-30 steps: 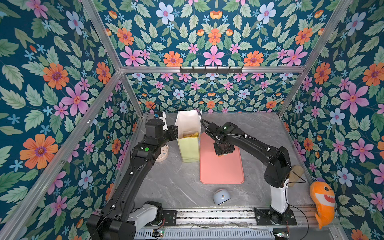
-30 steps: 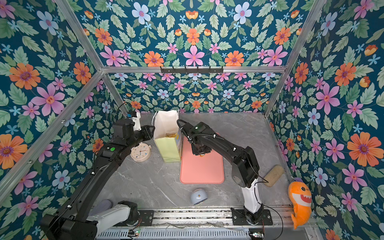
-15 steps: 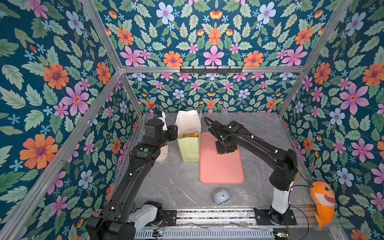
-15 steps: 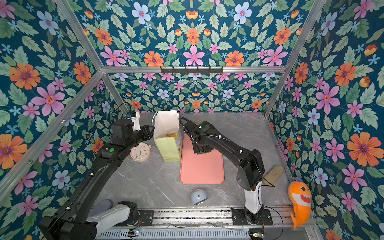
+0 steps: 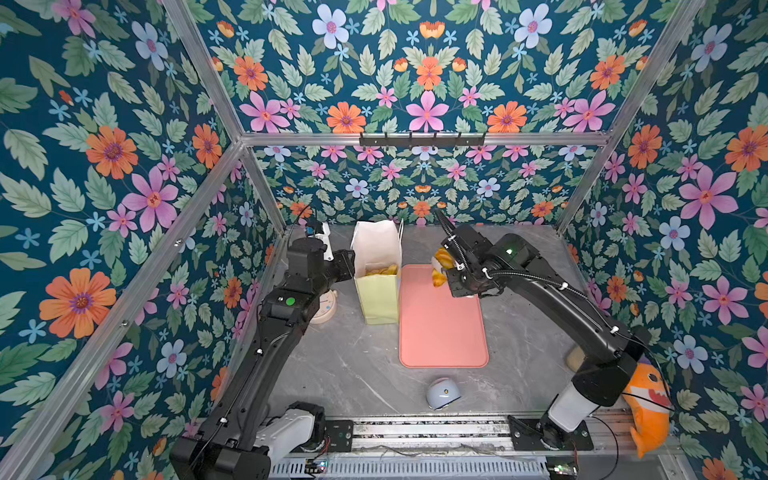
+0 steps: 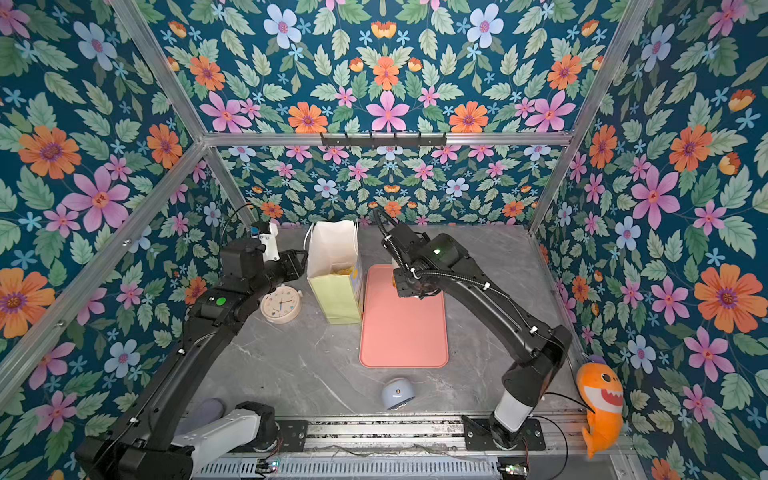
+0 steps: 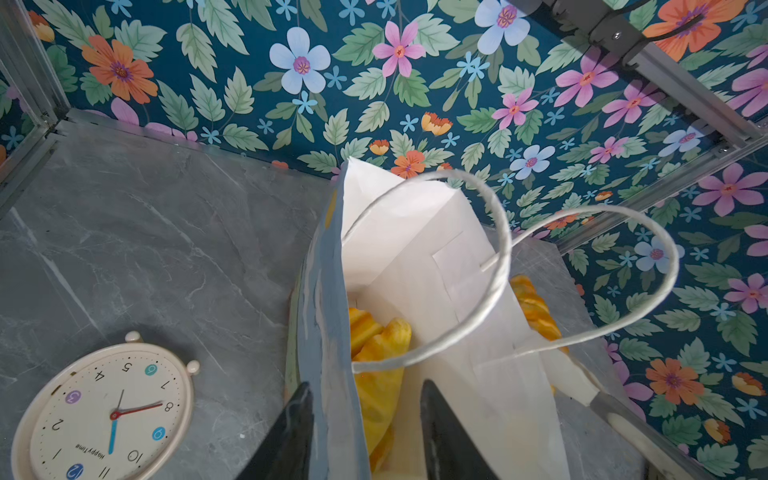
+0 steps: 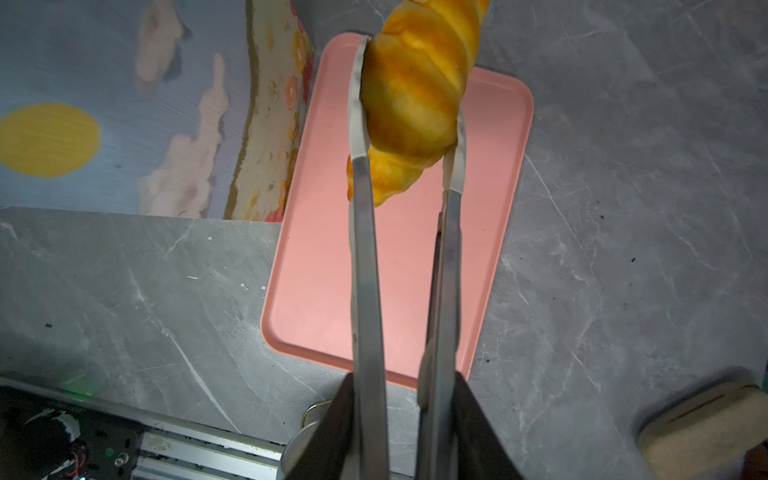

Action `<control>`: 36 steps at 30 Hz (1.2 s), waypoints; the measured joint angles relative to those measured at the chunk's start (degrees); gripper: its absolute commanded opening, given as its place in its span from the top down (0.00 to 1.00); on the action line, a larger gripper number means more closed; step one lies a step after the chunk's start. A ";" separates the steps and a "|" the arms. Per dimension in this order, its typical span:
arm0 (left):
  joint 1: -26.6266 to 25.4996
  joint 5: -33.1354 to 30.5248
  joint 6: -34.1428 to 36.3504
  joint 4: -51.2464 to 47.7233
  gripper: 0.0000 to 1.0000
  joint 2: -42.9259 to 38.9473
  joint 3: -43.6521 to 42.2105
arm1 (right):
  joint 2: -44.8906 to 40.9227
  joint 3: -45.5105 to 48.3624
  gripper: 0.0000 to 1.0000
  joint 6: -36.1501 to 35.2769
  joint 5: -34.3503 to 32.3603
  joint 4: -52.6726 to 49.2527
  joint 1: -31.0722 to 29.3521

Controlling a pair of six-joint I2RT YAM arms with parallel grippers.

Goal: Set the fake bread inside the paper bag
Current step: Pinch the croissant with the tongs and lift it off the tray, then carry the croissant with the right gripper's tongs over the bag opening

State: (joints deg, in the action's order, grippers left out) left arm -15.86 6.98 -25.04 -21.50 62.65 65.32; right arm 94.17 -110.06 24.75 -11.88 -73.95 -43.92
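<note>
A ridged golden croissant (image 8: 415,95) of fake bread hangs above the far end of the pink tray (image 8: 316,291), pinched between the tips of metal tongs (image 8: 363,249). My right gripper (image 8: 403,378) is shut on the tongs' arms. In a top view the croissant (image 5: 441,259) is just right of the paper bag (image 5: 378,291). The bag stands upright and open, with more fake bread (image 7: 374,353) inside. My left gripper (image 7: 365,386) is open astride the bag's printed wall (image 7: 328,332): one finger outside against it, the other inside and clear of it.
A round cream clock (image 5: 326,305) lies left of the bag, under my left arm. A pale blue dome (image 5: 443,392) sits near the front rail. A tan block (image 8: 706,424) and an orange shark plush (image 5: 648,411) are at the right wall.
My right gripper has squeezed the tongs tighter and lifted up and back, so the croissant now hangs clear of the tray. The left arm and the bag have not moved.
</note>
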 measured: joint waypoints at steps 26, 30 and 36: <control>0.00 2.45 0.00 -0.02 0.56 1.51 1.49 | -1.33 -26.29 0.68 -9.42 5.86 -8.96 -1.60; -0.02 2.58 0.00 -0.02 0.56 1.49 1.49 | 2.10 -32.74 0.68 -10.14 6.21 -10.23 -3.93; -0.02 2.56 0.00 -0.02 0.56 1.33 1.49 | 6.43 -37.92 0.68 -11.21 7.15 -11.69 -6.64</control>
State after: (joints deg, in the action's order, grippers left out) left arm -15.88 9.54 -25.04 -21.52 63.99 66.81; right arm 100.60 -147.98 13.54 -4.73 -85.65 -50.57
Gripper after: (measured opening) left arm 0.439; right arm 0.324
